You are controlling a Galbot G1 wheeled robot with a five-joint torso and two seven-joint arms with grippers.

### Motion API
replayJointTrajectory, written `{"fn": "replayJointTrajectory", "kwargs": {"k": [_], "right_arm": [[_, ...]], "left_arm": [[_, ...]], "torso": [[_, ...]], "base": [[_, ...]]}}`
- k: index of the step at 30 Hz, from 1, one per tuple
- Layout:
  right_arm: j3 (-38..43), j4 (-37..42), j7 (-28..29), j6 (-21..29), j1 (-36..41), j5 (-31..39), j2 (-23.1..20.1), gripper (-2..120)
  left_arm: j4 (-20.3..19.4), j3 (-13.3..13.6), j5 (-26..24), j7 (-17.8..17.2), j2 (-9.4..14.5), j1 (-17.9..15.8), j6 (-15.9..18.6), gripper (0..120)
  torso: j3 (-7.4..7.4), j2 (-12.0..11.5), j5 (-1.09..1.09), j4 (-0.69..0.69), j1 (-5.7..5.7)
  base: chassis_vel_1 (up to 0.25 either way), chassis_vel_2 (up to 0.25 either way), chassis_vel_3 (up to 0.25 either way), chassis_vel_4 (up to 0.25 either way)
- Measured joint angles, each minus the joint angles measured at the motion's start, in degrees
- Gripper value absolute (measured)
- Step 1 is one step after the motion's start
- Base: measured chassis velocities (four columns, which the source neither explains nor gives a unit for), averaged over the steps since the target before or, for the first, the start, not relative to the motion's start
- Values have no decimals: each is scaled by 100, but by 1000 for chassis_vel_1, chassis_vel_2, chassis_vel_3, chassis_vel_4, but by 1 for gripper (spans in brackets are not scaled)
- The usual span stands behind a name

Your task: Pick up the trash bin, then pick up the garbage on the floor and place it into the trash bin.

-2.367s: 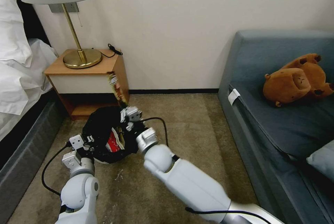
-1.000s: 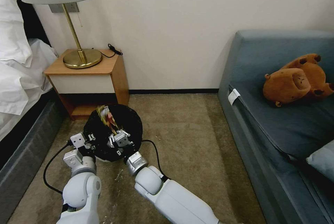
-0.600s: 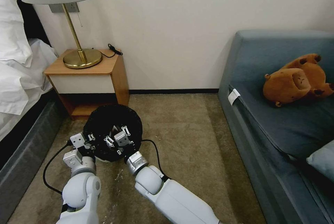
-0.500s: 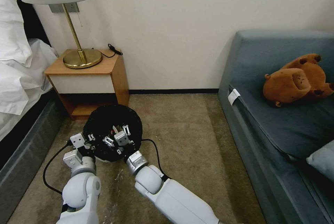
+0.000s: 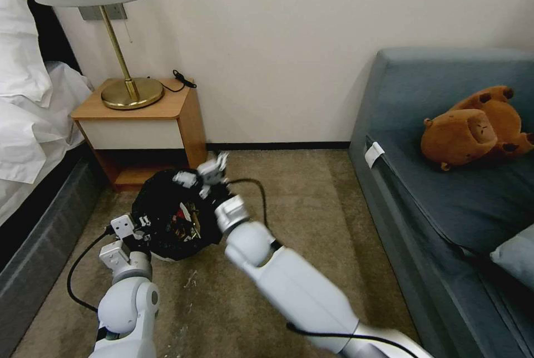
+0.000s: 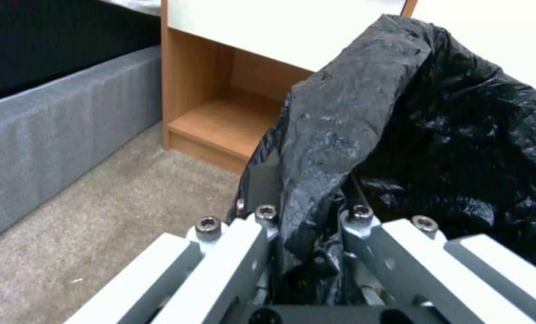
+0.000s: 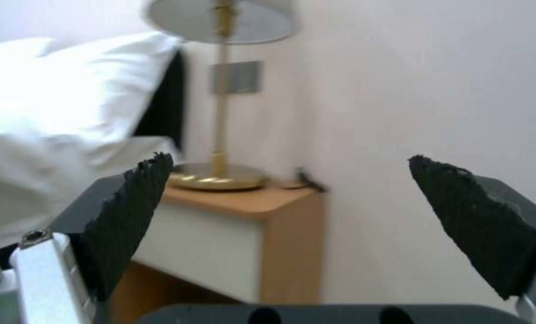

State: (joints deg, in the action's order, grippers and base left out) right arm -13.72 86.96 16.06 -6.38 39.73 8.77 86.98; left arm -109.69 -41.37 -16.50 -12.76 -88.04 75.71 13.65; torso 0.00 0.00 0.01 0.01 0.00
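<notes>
The trash bin (image 5: pixel 158 199), white with a crinkled black bag over its rim, is held just above the carpet in front of the nightstand. My left gripper (image 5: pixel 140 223) is shut on its near rim; the left wrist view shows my left gripper (image 6: pixel 307 213) pinching the bag (image 6: pixel 436 135) and rim. Garbage lies inside the bin: a red-and-white packet (image 5: pixel 179 217) beside a dark wrapper (image 5: pixel 193 225). My right gripper (image 5: pixel 201 173) hovers open and empty over the bin's far rim. In the right wrist view its black pads (image 7: pixel 130 211) stand wide apart, facing the nightstand.
A wooden nightstand (image 5: pixel 139 124) with a brass lamp (image 5: pixel 130 93) stands right behind the bin. The bed (image 5: pixel 33 124) lies to the left and a blue sofa (image 5: pixel 445 180) with a brown plush toy (image 5: pixel 473 127) to the right. Bare carpet (image 5: pixel 300 202) spreads between them.
The right gripper lowered a wrapper into the bin, opened and let it go, then rose out to the bin's far rim. The left gripper and bin held still.
</notes>
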Motion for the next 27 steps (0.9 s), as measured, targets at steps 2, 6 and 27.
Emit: {"fn": "replayJointTrajectory", "kwargs": {"k": [2,6,27], "right_arm": [[184,220,94,300,148,31,-100,100],[791,626,289,826,636,116,-343,100],[2630,760,-106,357,2414,16,-730,100]], "left_arm": [[2,-11,-26,0,7,-8,0,4],[24,-69,-96,13,39,-14,0,4],[335,-11,-141,108,74,-149,-24,4]], "torso": [[0,-1,0,-1,0],[0,0,1,-1,0],[0,0,-1,-1,0]], "base": [[0,0,0,0],[0,0,0,0],[0,0,0,0]]}}
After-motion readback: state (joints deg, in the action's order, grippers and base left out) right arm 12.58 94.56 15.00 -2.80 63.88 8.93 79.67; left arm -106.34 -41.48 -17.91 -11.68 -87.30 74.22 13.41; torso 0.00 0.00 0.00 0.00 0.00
